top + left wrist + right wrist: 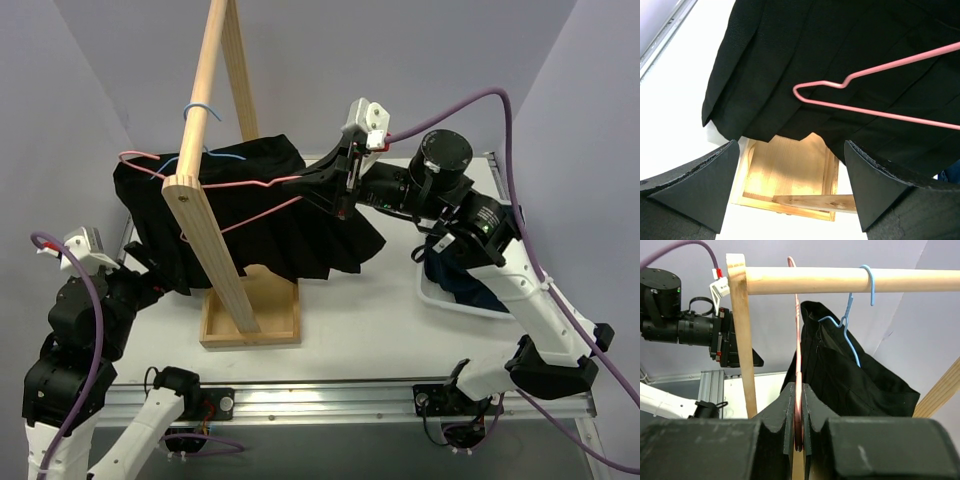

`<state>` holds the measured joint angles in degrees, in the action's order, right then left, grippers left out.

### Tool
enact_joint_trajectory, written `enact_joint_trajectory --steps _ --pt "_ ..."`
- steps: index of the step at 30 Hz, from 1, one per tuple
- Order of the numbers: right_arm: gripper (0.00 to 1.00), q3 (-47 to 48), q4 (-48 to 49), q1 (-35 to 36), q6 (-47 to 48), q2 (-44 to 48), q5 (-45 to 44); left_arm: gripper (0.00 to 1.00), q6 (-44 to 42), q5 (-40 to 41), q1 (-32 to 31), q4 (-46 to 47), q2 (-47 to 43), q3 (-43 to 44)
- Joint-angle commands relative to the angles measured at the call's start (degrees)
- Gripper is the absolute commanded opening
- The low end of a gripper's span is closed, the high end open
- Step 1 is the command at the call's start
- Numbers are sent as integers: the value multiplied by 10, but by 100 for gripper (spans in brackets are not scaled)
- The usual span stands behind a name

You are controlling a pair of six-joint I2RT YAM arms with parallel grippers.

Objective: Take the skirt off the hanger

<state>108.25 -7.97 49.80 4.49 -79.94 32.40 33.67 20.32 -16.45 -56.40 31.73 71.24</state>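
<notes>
Lettering, labels, brands, numbers, signs: none legible in any view. One white tag (pixel 720 288) on the purple cable (pixel 690 244); any marking is too small to read.

Black pleated skirt (pixel 305 240), pink hanger (pixel 797 340), light blue hanger (pixel 872 290), pale wood rack (pixel 213 250).

**Light bright and even; whites clip**

You get bright, diffuse light from above in all three views, shadows faint. The white table (pixel 670 100) clips to blank in your left wrist view; the black skirt (pixel 790 55) keeps only faint folds. The left finger pads (pixel 700 185) sit dark and soft-focused.
</notes>
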Motion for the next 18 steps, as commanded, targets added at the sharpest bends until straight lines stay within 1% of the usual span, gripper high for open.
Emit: enact_joint_trajectory --steps 1,7,15,18 --pt "0 22 37 -4 -5 34 -1 94 1 -12 -1 18 3 -1" --pt "0 8 40 -4 -5 65 -11 95 1 -13 0 16 3 2" --pt "0 11 22 -4 -1 93 -20 95 2 -18 -1 15 8 7" --pt "0 -9 23 -4 2 117 -30 95 1 -17 -1 14 9 7"
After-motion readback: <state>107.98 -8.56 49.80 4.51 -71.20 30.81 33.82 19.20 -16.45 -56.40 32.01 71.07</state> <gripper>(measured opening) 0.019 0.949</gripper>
